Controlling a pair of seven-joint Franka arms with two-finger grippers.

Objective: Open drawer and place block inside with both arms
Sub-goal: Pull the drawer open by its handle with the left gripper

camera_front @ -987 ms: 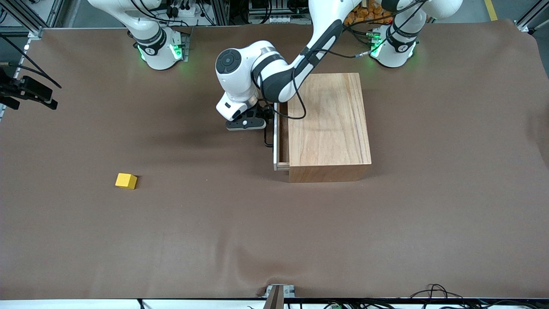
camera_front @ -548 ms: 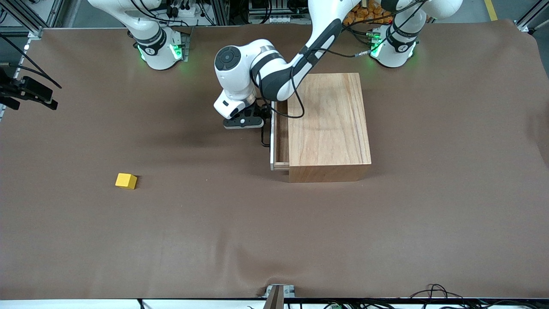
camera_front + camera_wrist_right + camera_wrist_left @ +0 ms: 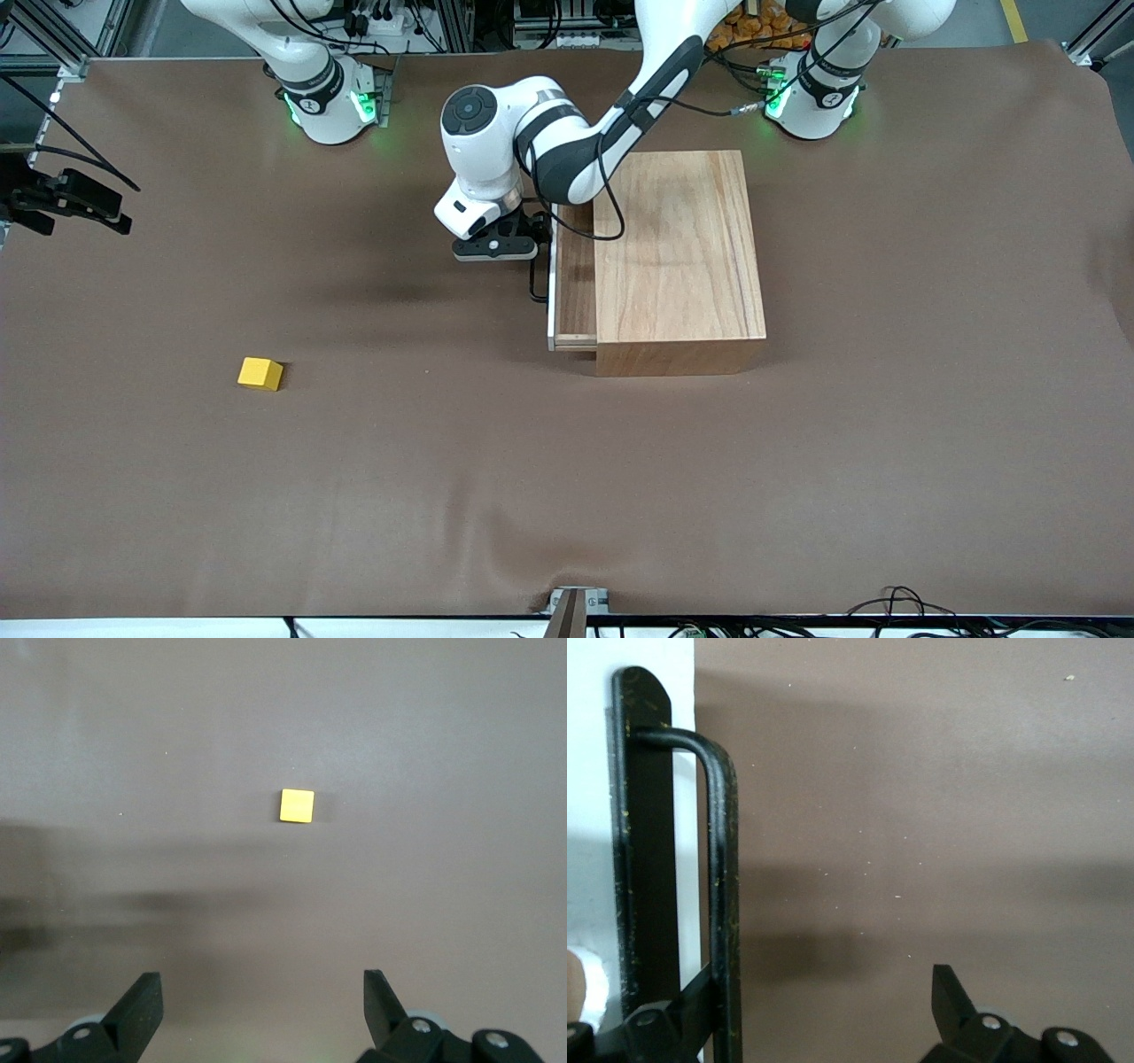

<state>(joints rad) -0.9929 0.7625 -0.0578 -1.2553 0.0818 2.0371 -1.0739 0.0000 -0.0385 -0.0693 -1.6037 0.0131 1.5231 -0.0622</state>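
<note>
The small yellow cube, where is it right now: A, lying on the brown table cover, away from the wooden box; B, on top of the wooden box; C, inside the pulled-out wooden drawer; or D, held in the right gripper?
A: the small yellow cube lies on the brown table cover, well toward the right arm's end from the large wooden box, with no gripper touching it.

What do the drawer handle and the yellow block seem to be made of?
Drawer handle: probably metal wire, painted black; thin, bent at the corner, with small chips in the coating. Block: smooth, matte yellow, sharp edges; painted wood or plastic, cannot tell which.
</note>
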